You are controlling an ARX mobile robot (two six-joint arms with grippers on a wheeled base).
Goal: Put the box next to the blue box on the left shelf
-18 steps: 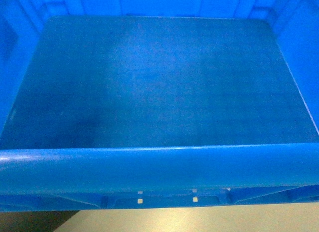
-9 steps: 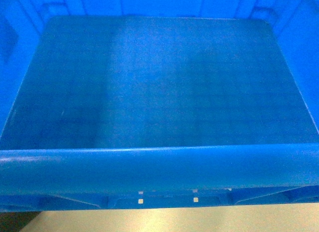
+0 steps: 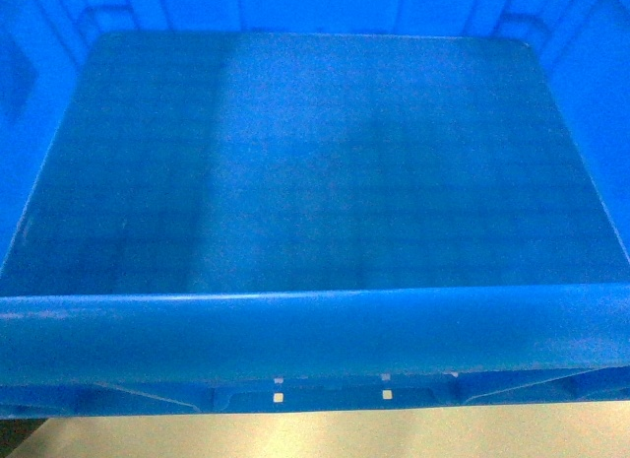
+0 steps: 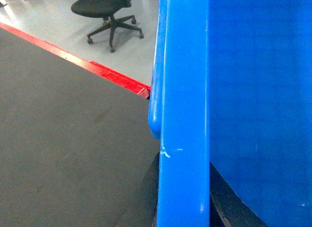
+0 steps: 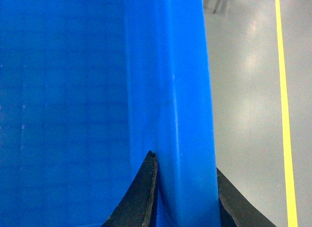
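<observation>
While no writing shows, each hand, left [image 4: 184,215] and right [image 5: 183,197], grips the box [image 3: 315,182] rim.

the box [image 3: 315,182], a large bright-blue plastic crate, is filling the head view, open side up and empty, its smooth floor showing a faint grid. its thick rolled near rim [image 3: 315,330] is running level across the frame, and each wrist view is showing a rim edge [image 4: 183,114] close up.
</observation>
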